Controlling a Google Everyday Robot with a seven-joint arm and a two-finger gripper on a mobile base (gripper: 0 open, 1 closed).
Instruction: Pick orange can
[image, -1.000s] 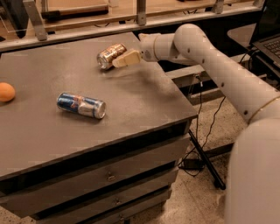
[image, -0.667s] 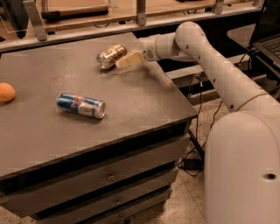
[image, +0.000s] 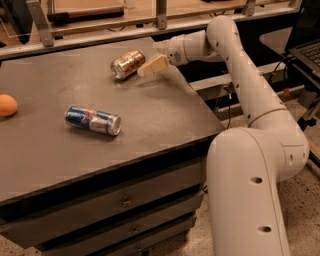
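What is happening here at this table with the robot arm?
The robot's arm reaches across the grey table, and its gripper is right beside the orange can, which lies on its side near the far edge. The can is not lifted yet. A blue-and-silver can lies nearer the front, and an orange ball rests at the left edge.

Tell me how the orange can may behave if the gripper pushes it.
The orange can lies on its side, so a nudge would probably roll it. Its smooth metal wall looks slippery and may dent under a hard squeeze. The gripper is close beside it.
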